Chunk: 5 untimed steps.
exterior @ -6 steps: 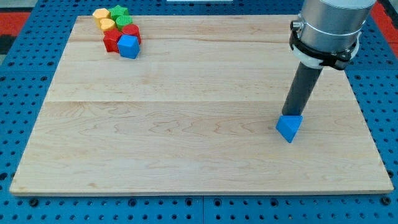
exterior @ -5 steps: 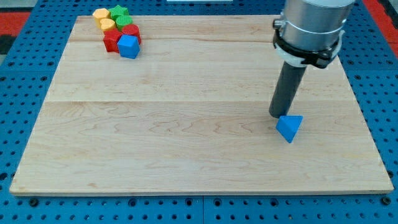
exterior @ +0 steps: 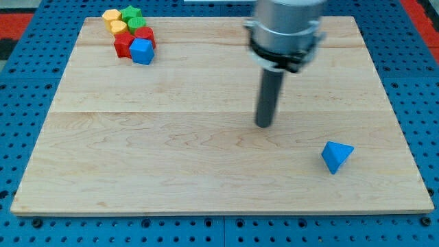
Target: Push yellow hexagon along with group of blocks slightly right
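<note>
Wooden board, my tip [exterior: 264,125] mid-board with no jaws to open or shut, touching no block.
The yellow hexagon [exterior: 110,15] heads a cluster far toward the view's top left of my tip; approach from its left, push gently rightward. Cluster shapes overlap; blue triangle [exterior: 336,156] lies apart, lower right.

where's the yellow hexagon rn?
The yellow hexagon sits at the view's top-left corner of the board, at the left end of the block cluster, touching the green block. My tip is far off, mid-board.
</note>
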Motion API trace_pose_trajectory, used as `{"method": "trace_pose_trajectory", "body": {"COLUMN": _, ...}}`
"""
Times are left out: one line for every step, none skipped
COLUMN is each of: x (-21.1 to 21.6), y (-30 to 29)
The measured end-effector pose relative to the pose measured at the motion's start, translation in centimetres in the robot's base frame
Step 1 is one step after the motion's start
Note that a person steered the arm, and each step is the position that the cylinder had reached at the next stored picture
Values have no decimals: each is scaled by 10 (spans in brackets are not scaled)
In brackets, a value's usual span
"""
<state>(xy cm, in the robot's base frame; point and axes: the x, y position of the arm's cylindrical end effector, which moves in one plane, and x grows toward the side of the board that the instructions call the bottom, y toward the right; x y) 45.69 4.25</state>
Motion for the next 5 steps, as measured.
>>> {"method": "trace_pose_trajectory", "body": {"x": -20, "y": -78}}
{"method": "trace_pose_trajectory", "body": {"x": -42, "y": -156}}
{"method": "trace_pose_trajectory", "body": {"x": -64, "y": -222}}
{"method": "trace_pose_trajectory", "body": {"x": -85, "y": -286}}
{"method": "trace_pose_trajectory", "body": {"x": -126, "y": -342}}
